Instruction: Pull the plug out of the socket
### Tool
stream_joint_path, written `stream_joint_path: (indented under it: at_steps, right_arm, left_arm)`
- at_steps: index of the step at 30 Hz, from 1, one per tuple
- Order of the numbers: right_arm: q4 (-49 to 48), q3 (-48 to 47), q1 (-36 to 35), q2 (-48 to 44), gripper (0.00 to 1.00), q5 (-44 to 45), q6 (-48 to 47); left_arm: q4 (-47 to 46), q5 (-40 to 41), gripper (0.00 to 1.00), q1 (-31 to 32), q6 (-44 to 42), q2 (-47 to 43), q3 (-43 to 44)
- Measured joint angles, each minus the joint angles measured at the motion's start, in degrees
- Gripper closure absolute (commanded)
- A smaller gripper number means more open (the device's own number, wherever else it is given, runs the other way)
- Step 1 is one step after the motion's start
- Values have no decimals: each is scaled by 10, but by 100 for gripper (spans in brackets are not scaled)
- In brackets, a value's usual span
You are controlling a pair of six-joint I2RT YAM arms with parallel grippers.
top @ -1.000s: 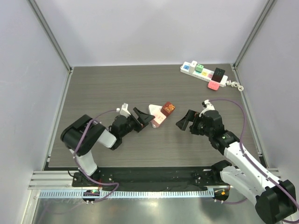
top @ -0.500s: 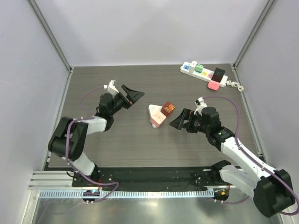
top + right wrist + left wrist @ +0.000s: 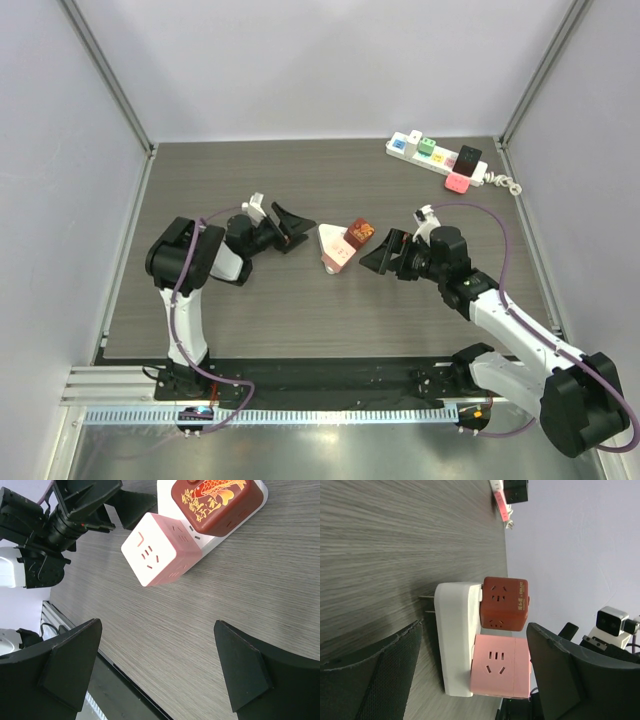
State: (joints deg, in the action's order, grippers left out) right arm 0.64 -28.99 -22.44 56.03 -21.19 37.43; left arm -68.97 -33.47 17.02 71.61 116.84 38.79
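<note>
Swinging back in, the left gripper (image 3: pixel 298 232) sat open just left of the mid-table white socket (image 3: pixel 326 243); its red cube plug (image 3: pixel 360 233) and pink cube plug (image 3: pixel 341 259) pointed toward the open right gripper (image 3: pixel 376 254), about equally near.

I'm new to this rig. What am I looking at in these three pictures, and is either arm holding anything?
Two robot arms stand at the near edge of the table; each ends in a two-finger hand. The wide picture is from a camera above and behind them. The other two are from cameras on the wrists, so the dark shapes at their edges are the fingers. On the table lies a white socket with a red cube and a pink cube plugged in. A power strip lies at the far right. The left hand and right hand flank the socket, both open, holding nothing.
</note>
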Motion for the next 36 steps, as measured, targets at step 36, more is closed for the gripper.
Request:
stream_joint_path:
  at_steps: [36]
  right_arm:
    - [-141,0,-10,148,2,56,75]
  left_arm:
    - [78,65,51,75,-17,28,41]
